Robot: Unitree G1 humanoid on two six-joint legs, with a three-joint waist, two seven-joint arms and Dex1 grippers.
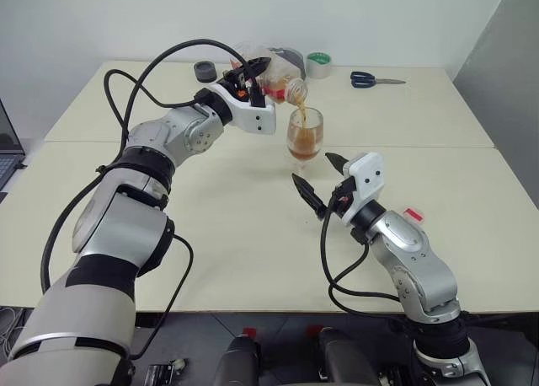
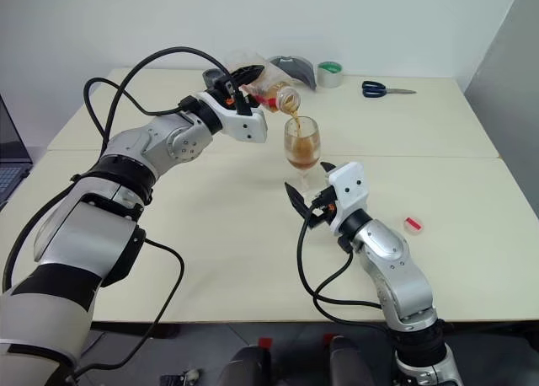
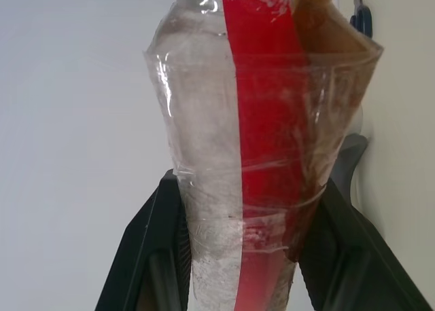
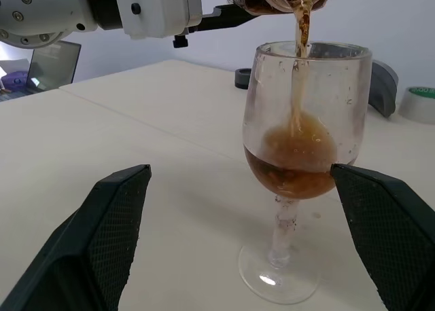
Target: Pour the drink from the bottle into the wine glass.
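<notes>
The drink (image 4: 297, 87) is streaming out of the tipped bottle (image 2: 274, 92) into the wine glass (image 4: 302, 127), which stands mid-table and is partly full of amber liquid. The left gripper (image 1: 251, 72) is clamped tight around the bottle's body, holding it above the rim. The right gripper (image 1: 318, 180) sits spread wide just in front of the glass, touching nothing. Scissors (image 1: 376, 80) and a tape roll (image 1: 318, 63) lie at the far edge.

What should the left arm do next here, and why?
Probably hold the tilt: the bottle in the left gripper is streaming drink into the wine glass, which is under half full, and drink remains in the bottle. The right gripper waits open by the stem.
</notes>
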